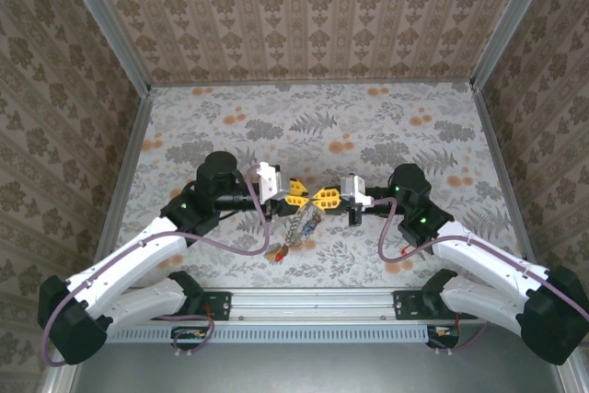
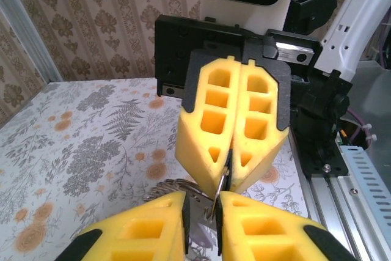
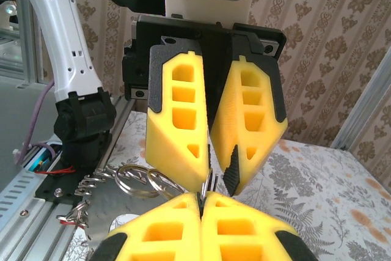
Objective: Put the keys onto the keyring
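Both grippers meet tip to tip above the table's middle. In the top view the keyring [image 1: 302,221], a dull grey bundle of metal bits, hangs just below them. My right gripper [image 3: 201,198] is shut on a thin wire loop [image 3: 209,181] of it. That loop rises between the fingers of my left gripper [image 3: 220,184]. In the left wrist view my left gripper [image 2: 203,203] has its jaws a little apart, close to the toothed arc of the keyring [image 2: 168,187]. The right gripper [image 2: 230,172] faces it. A key with a red tag [image 1: 274,253] hangs at the lower end of the bundle.
Two more plain rings [image 3: 137,178] hang to the side of the clamped loop. The flowered table [image 1: 368,126] stretches behind the grippers. The metal rail [image 1: 313,299] with both arm bases runs along the near edge, and patterned walls [image 1: 304,16] close in three sides.
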Controlling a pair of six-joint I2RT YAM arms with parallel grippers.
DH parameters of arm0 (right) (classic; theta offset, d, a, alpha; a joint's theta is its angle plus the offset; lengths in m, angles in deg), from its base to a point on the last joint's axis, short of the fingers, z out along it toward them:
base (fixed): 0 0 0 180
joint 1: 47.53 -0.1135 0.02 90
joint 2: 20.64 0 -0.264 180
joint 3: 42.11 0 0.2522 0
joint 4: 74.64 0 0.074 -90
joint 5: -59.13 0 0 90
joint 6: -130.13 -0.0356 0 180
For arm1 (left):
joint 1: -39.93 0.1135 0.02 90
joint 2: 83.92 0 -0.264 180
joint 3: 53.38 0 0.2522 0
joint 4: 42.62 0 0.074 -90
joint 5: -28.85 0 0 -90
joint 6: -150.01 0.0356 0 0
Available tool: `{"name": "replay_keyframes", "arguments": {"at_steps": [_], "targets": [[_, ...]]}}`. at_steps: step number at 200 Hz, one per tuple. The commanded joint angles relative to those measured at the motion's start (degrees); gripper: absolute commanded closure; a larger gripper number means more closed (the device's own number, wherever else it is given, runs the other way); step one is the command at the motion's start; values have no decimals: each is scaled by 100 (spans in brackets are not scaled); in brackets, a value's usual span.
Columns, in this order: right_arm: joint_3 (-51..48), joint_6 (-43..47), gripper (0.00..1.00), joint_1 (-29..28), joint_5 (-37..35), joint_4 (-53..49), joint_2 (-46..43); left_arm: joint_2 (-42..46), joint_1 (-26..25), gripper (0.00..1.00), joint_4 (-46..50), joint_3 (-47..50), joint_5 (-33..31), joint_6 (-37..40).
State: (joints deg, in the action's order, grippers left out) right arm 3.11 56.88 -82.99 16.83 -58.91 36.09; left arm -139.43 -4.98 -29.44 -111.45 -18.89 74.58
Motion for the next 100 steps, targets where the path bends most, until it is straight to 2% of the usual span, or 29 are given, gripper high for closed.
{"name": "replay_keyframes", "arguments": {"at_steps": [1,100], "targets": [[181,54,100,-64,232,190,-30,-28,47,83,-261,-184,192,40],[80,-126,100,-57,75,491,-52,-61,48,81,65,-143,62,229]]}}
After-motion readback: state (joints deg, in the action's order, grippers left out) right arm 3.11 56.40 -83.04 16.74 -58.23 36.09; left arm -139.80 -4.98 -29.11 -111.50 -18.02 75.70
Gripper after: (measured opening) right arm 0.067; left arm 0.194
